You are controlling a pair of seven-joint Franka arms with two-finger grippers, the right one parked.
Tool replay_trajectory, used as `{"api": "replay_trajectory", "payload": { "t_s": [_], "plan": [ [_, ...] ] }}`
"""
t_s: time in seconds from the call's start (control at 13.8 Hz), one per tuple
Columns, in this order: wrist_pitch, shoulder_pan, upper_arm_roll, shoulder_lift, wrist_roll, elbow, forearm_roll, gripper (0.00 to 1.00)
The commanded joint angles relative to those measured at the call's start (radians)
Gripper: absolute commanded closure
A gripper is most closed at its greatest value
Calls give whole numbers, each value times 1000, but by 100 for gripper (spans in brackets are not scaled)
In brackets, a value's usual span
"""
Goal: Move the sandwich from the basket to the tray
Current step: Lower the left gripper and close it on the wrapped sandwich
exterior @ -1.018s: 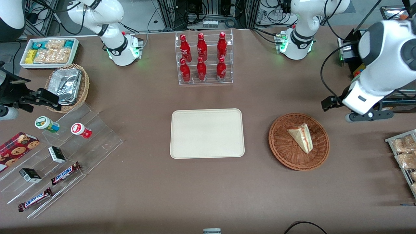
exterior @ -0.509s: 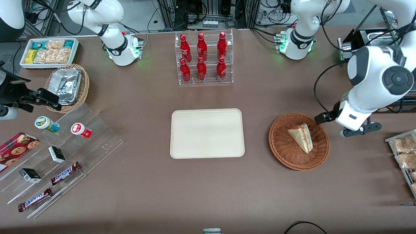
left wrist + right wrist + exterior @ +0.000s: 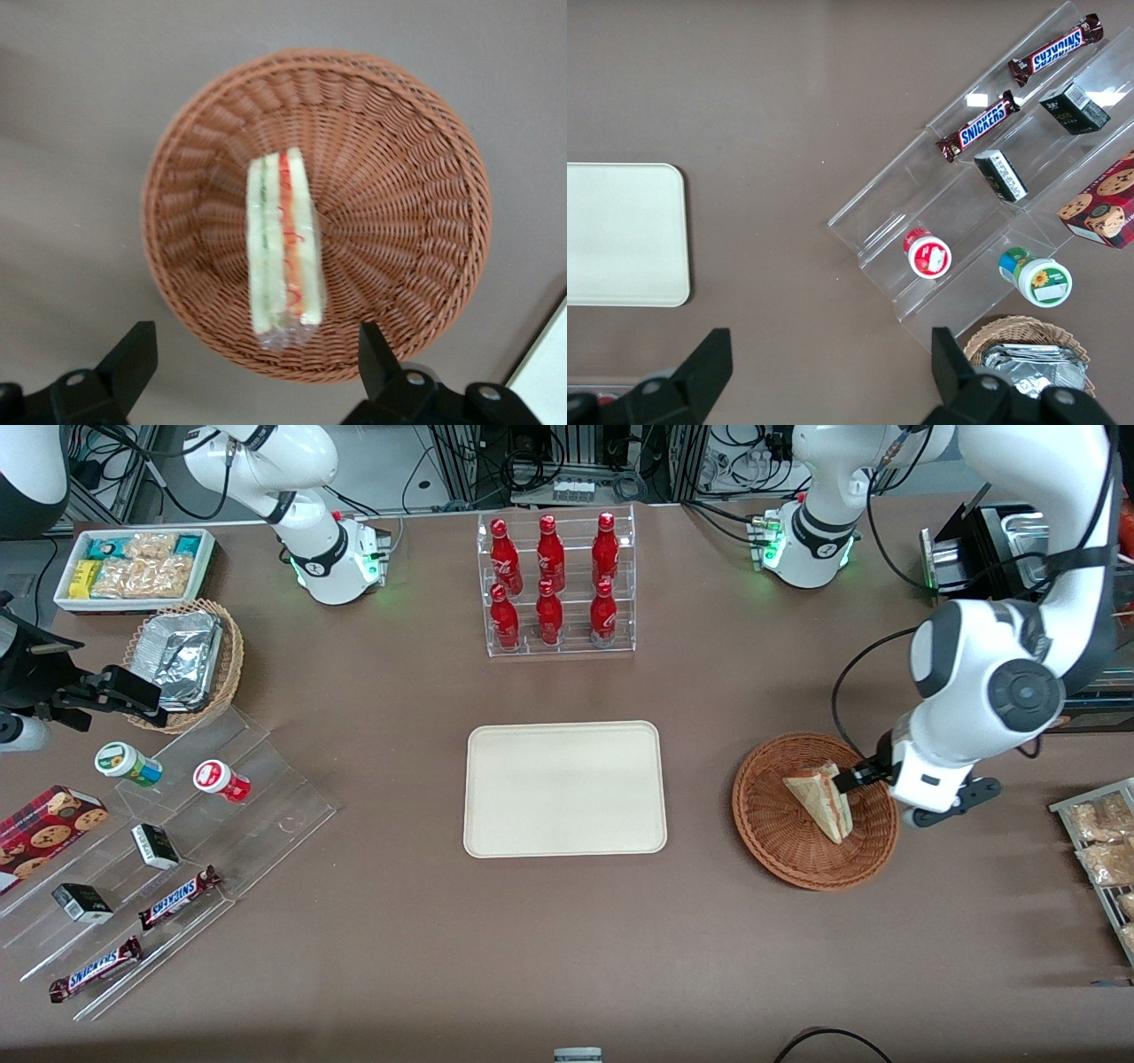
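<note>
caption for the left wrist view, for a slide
Open end effector poised above the sandwich in the basket.

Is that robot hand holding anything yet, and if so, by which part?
Nothing is held. The gripper hangs open above the basket, its fingers spread wide and clear of the sandwich, which lies in the basket.

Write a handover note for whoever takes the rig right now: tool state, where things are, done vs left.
Tool: the left arm's, open and empty, above the basket beside the sandwich, not touching it.
Sandwich: lies in the basket, wrapped in clear film, filling edge facing the wrist camera.
Tray: bare, mid-table, beside the basket toward the parked arm's end.
Done: approach only.
Left: descend, grasp the sandwich, lift, carry to the tray, release.
</note>
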Motion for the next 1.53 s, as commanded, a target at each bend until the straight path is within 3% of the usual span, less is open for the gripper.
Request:
{"api": "replay_trajectory", "payload": {
  "t_s": [0.0,0.29,1.09,1.16,1.38,1.45],
  "plan": [
    [82,-29,2,14,-53,-44,-7,0],
    [216,-29,2,14,-54,-139,3,0],
    [260,-23,7,85,-50,-156,4,4],
    [268,-22,8,90,-50,-157,4,14],
    [273,-19,10,99,-50,-162,6,88],
    [273,-19,10,97,-50,-164,6,100]
  ]
}}
